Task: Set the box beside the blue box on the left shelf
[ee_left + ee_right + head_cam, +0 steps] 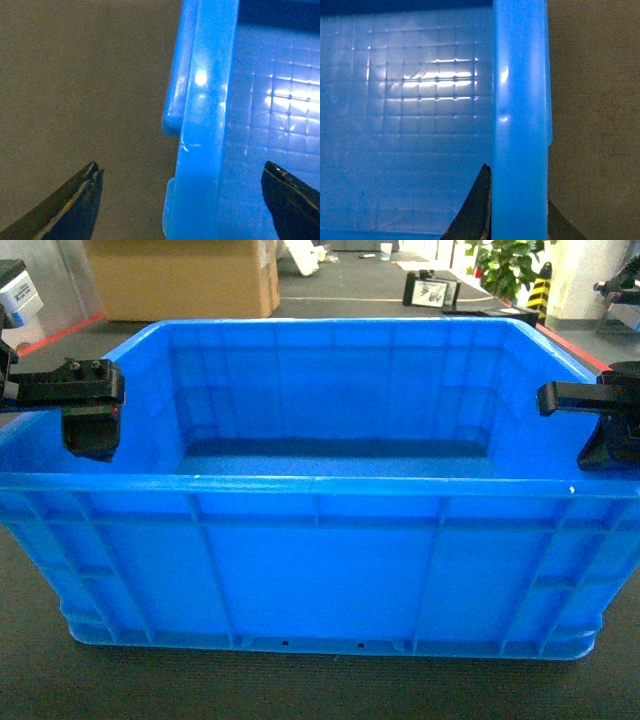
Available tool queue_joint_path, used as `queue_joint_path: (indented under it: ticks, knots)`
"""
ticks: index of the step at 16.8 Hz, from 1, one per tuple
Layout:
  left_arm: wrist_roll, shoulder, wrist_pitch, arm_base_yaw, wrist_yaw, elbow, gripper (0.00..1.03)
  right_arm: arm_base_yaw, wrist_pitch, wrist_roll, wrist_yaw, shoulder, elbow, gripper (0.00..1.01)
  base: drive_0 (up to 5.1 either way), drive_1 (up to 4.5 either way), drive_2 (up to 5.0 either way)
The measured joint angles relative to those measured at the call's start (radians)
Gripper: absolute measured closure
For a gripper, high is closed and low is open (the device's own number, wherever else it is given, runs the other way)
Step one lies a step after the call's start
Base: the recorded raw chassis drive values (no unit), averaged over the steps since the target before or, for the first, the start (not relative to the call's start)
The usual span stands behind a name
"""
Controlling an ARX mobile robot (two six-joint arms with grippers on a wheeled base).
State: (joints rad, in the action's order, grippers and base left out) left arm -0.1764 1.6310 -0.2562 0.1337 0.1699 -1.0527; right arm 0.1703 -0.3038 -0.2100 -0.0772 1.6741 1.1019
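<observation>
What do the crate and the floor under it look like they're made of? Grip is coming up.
The blue crate looks like glossy moulded plastic: ribbed walls, thick rim, lamp glare on its gridded bottom. The floor looks like dark matte low-pile carpet with a fine woven texture and no shine, though the view leaves that uncertain.

one blue crate [320, 570] fills the middle of the head view. two black grippers show: one [85, 405] at the left edge, one [600, 425] at the right edge. at the top of the frame stand one brown cardboard box [185, 278], one green plant [510, 265] and one yellow-and-black striped post [541, 292].
</observation>
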Motion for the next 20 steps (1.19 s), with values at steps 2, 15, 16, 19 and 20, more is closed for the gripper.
queue_joint_path:
  ticks: [2, 15, 16, 19, 20]
  knots:
    - [0.000, 0.000, -0.001, 0.000, -0.009, 0.000, 0.36, 0.000, 0.002, 0.000, 0.000, 0.000, -0.002, 0.93, 0.0, 0.00, 0.0]
    - [0.027, -0.209, 0.041, 0.061, 0.032, 0.127, 0.94, 0.022, 0.097, 0.026, -0.029, -0.150, -0.137, 0.94, 0.0, 0.00, 0.0]
    - [0.031, -0.267, 0.069, 0.072, 0.059, 0.162, 0.94, 0.035, 0.127, 0.029, -0.045, -0.200, -0.167, 0.94, 0.0, 0.00, 0.0]
    - [0.019, -0.467, 0.099, 0.131, 0.145, 0.287, 0.94, 0.082, 0.182, 0.048, -0.089, -0.370, -0.267, 0.93, 0.0, 0.00, 0.0]
    - [0.015, -0.529, 0.096, 0.152, 0.175, 0.337, 0.94, 0.104, 0.191, 0.055, -0.116, -0.428, -0.317, 0.93, 0.0, 0.00, 0.0]
